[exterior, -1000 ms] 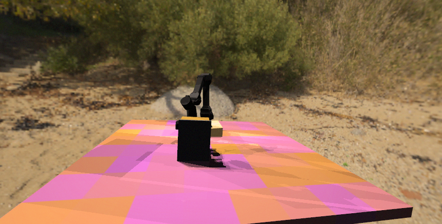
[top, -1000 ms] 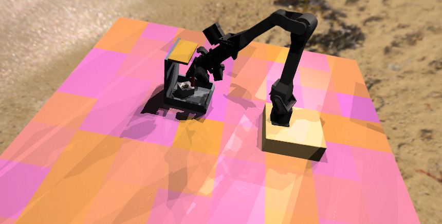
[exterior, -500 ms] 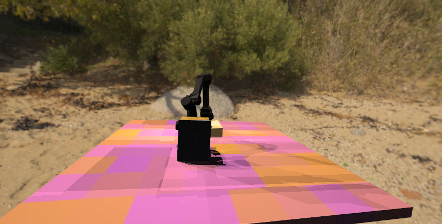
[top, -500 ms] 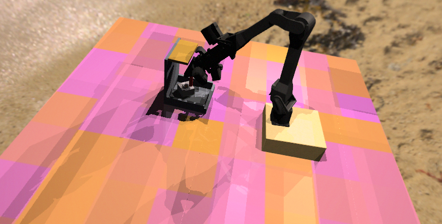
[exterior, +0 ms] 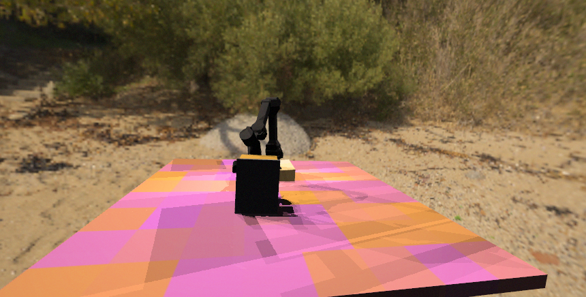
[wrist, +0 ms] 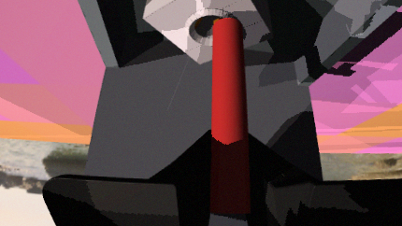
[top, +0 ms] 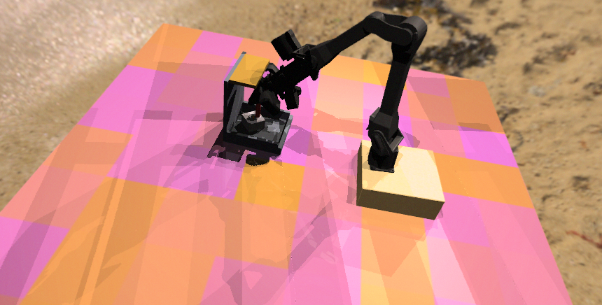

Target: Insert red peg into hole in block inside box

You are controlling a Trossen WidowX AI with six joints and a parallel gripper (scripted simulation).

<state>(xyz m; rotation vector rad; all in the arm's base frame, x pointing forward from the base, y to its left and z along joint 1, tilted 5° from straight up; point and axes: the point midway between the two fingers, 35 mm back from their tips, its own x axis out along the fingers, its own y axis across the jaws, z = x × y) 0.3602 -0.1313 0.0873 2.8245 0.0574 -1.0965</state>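
My gripper [top: 257, 101] [wrist: 226, 137] is shut on the red peg [top: 257, 110] [wrist: 228, 84], inside the box below the front edge of the roof. The peg looks nearly upright in the top view. Its lower end is at the pale block [top: 251, 126] [wrist: 169, 22]. In the wrist view that end overlaps the right part of the hole's rim, and the dark hole [wrist: 203, 26] shows to its left. Whether the end touches the block is not clear. The roof [top: 247, 70] [exterior: 258, 157] is orange. The box [top: 253, 145] [exterior: 257, 189] hides the peg in the exterior view.
The box's back wall [wrist: 145, 112] stands behind the block. Low rims edge the box floor. The roof's front edge is close to the gripper's upper side in the top view. The arm's cream base block [top: 400, 200] [exterior: 287, 175] stands in front of the box's open side.
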